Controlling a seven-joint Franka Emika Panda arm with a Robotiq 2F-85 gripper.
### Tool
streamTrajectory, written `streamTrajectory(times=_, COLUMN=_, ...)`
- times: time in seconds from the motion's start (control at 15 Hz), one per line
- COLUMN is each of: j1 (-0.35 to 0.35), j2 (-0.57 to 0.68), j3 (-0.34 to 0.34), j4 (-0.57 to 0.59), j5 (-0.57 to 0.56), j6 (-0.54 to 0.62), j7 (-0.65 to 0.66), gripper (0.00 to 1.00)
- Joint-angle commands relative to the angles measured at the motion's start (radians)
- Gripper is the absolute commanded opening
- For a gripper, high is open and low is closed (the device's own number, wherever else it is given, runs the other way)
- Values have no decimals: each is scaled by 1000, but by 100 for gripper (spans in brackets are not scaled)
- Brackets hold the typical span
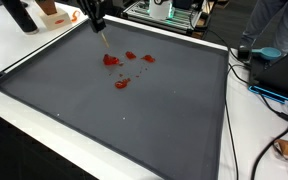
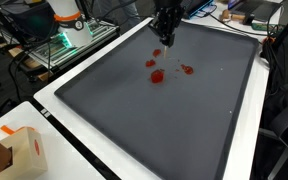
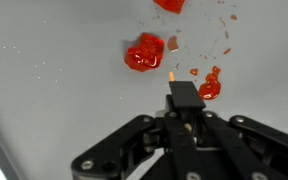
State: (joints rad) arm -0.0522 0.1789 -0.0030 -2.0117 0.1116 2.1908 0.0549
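Pinching a thin tan stick point(image 1: 103, 40), the gripper point(image 1: 97, 22) has its fingers closed tight on it, tip angled down over the dark grey mat point(image 1: 164, 120). Red smears point(image 1: 121, 84) lie on the mat nearby. In the wrist view the largest red blob point(image 3: 144, 53) sits at ten o'clock from the tip, just beside it.

Laid on surface point(image 1: 14, 45): mat point(image 1: 134, 120). Scattered on mat, toward one edge: blobs point(image 1: 111, 60). Above blobs, gripped in jaws: stick point(image 3: 173, 74), tip between two blobs. On surface, past mat corner: box point(image 2: 24, 150).
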Motion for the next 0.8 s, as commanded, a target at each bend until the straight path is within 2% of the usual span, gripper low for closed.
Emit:
streamTrajectory(times=0.0, j1=25, j2=-23, j3=-15, j4=-10, j5=-77, j6=-31, j7=61, gripper=3)
streamTrajectory(times=0.07, j1=15, j2=-4, j3=-8, j4=2, j5=-32, j6=-4, j7=23, gripper=3)
streamTrajectory(times=0.13, j1=17, j2=-4, j3=-8, j4=2, j5=-35, j6=-4, j7=25, gripper=13)
streamTrajectory(times=0.6, j1=17, j2=-4, j3=-8, j4=2, j5=-35, j6=-3, j7=25, gripper=13)
streamTrajectory(times=0.67, j1=17, j2=-4, j3=-8, j4=3, j5=-35, j6=-3, j7=25, gripper=3)
streamTrajectory(times=0.73, j1=25, j2=5, j3=-13, j4=9, j5=-63, j6=-10, j7=69, gripper=3)
